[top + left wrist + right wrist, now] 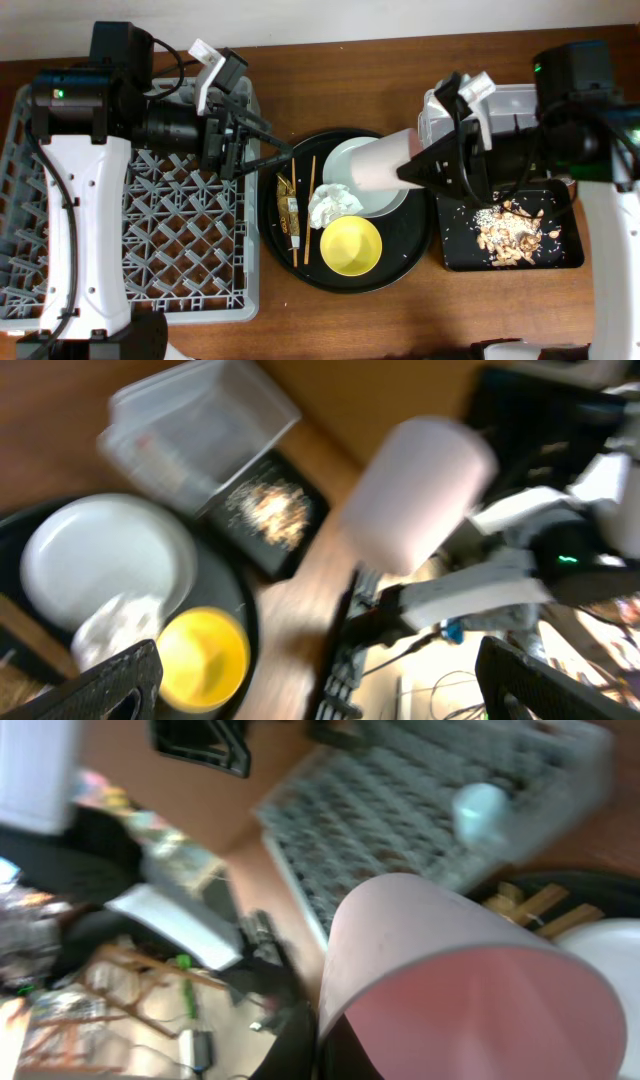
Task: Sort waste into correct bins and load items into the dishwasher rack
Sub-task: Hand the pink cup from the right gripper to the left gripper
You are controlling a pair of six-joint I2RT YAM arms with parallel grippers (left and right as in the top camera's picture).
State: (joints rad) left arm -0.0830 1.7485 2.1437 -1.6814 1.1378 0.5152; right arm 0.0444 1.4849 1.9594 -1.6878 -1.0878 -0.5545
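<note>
1. Left end effector [275, 145] high over the right edge of the rack [170, 240], fingers spread as wide as they go, nothing between them.
2. Grey rack on the left part of the bench [350, 60], partly under the left arm.
3. Next to the right, round black tray [275, 240]: two chopsticks [311, 190] and small gold-brown wrappers [290, 208] along its left side, crumpled tissue [335, 205] near the middle against the front edge of the pale plate [345, 160], yellow bowl [350, 245] upright at the front.
4. Pink cup [380, 165] lifted over the plate, tipped on its side, mouth toward the right, clamped there by the right end effector [412, 172], fingers closed tight on the cup wall.
5. Shallow black tray [455, 262] just right of the round one, beige food scraps [510, 232] strewn inside.
6. Clear tub [510, 97] behind that tray, largely hidden by the right arm.
</note>
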